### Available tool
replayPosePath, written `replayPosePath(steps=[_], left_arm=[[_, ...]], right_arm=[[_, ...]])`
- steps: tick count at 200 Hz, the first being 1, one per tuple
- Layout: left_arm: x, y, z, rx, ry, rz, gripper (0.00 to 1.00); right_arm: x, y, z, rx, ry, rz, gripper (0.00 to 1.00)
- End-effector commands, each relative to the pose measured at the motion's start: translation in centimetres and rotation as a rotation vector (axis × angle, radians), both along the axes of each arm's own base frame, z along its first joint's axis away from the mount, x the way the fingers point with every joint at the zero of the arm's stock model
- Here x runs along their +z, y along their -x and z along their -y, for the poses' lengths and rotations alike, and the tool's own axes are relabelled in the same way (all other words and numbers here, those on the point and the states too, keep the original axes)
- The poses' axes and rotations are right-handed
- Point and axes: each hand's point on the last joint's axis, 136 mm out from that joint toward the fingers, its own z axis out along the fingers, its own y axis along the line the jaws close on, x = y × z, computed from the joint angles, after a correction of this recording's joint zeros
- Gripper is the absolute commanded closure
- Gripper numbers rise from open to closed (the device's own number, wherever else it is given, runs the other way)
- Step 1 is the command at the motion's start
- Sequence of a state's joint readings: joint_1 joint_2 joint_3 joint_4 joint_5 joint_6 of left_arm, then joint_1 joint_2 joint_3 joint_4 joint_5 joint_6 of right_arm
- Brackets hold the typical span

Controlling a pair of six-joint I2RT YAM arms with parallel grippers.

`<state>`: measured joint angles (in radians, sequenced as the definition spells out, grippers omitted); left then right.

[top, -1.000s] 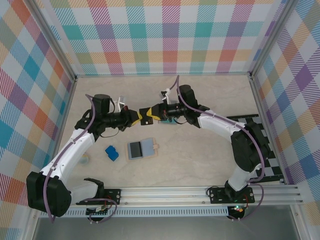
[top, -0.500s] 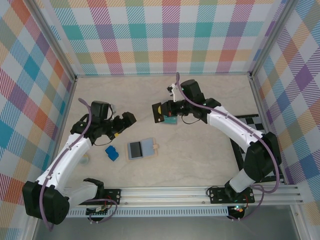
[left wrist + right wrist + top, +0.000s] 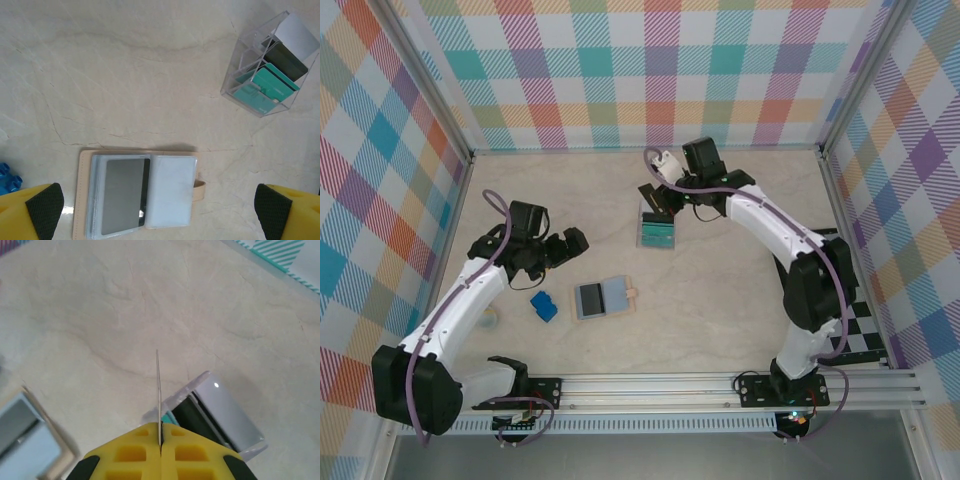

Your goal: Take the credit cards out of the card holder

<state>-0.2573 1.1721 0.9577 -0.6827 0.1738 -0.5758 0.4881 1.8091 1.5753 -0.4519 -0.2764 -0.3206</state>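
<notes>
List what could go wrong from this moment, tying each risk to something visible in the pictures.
1. The right gripper pinches a thin card by one edge over the clear stand; the card could twist or miss a slot.
2. The stand looks light, so a misaligned push might tip it.
3. A grey card lies in the card holder under a clear pocket; the open left gripper may drag the unpinned holder along.
</notes>
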Motion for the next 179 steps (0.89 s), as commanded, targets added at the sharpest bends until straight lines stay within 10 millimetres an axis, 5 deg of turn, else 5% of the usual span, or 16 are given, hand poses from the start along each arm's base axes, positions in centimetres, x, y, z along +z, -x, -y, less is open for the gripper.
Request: replayPosePath(steps=[1,128,179], left_arm=[[-0.7,-0.2,-0.9,0.002,-0.039,-0.017,0.00],[-2.8,-1.1,0.3,-0.038,-0.019,-0.118,0.00],[-3.3,-0.9,0.5,-0.045,-0.011,-0.134,0.00]], right_arm=[[-1.1,-0.6,0.2,0.171,0.073,0.051,1.00],[-7.4,-2.4,0.8,0.426,0.214,0.035,1.00],[-8.3,-2.1,1.3,0.475,0.219,-0.004,1.00]])
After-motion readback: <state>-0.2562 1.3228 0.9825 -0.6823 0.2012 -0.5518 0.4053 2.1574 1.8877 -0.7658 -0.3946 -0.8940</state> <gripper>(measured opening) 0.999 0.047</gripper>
